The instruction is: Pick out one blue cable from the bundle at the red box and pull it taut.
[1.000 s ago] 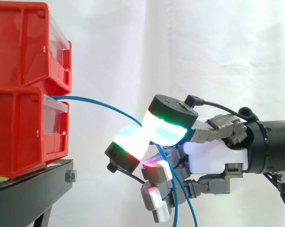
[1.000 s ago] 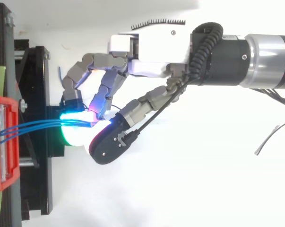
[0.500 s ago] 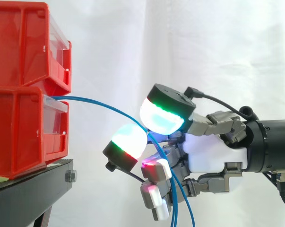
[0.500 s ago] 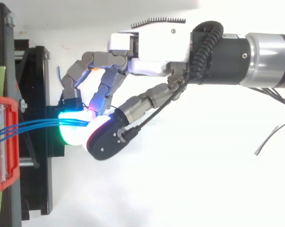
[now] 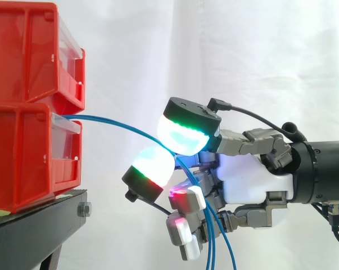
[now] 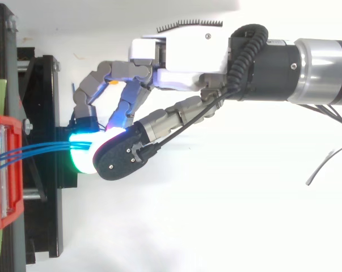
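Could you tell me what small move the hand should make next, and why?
Probably shift the two large pads to keep just one of the blue cables. In the side view the hand's pads are closed on the cables, which sag from the lower red bin and pass between them, so the cables look pinched but not taut yet.

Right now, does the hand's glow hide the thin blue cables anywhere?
Top view: the hand's cyan-green glow blooms around the thin blue cables where they reach it, but they can still be traced up to the nearer pad. Side view: no glare; they show plainly against the evenly lit white curtain.
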